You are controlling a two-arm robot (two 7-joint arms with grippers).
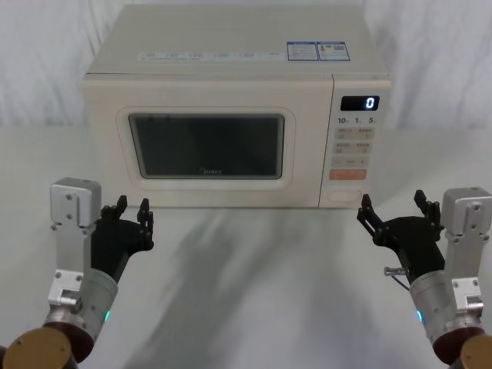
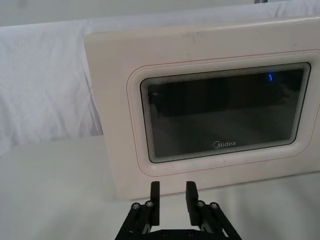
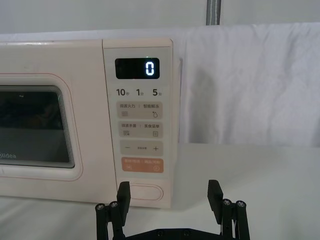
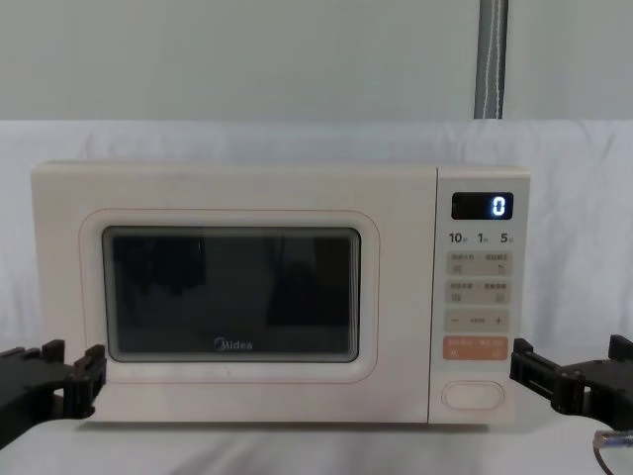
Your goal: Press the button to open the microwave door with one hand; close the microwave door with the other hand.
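The button (image 1: pixel 347 197) sits at the bottom of the microwave's control panel (image 1: pixel 354 146), just under an orange key (image 1: pixel 347 174). The panel's display (image 1: pixel 359 103) shows 0. To the panel's left, the door (image 1: pixel 209 142) lies shut, flush with the cream microwave (image 1: pixel 231 54), which stands on a white table (image 1: pixel 261 292). The right gripper (image 1: pixel 390 211) hovers near the button, not touching it, its fingers spread wide. The left gripper (image 1: pixel 132 215) hangs before the door's lower left corner, apart from it, fingers only narrowly parted.
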